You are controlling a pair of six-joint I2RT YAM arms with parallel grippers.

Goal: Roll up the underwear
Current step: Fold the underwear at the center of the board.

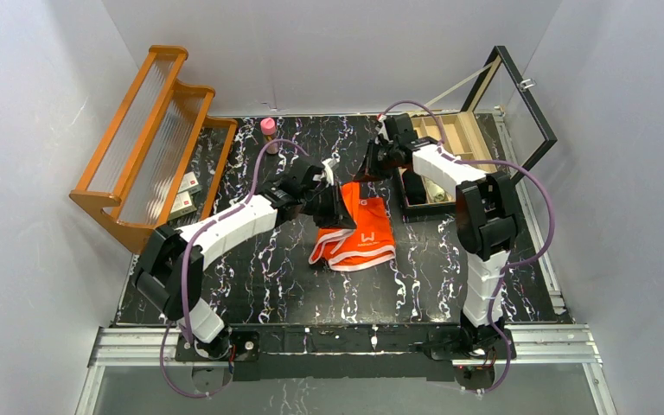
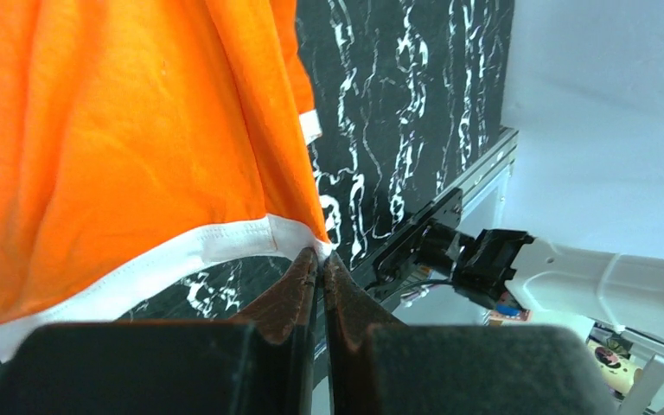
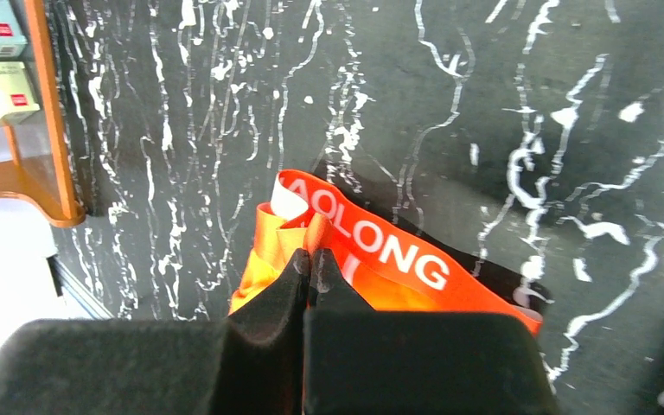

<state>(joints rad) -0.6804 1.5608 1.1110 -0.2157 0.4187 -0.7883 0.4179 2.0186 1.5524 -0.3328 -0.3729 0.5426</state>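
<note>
Underwear (image 1: 359, 226), orange: left claw (image 2: 320, 259) clenched on hem (image 2: 181, 259), right claw (image 3: 311, 259) clenched on waistband (image 3: 380, 246)

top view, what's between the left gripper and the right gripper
The orange underwear: the cloth runs from the left gripper to the right gripper, and both are shut on it. The top view shows this.

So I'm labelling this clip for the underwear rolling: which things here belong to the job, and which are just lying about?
In the job:
orange underwear
left gripper, pinching its white hem
right gripper, pinching its waistband

Lying about:
wooden rack
cartons under the rack
pink bottle
glass-lidded box
</note>
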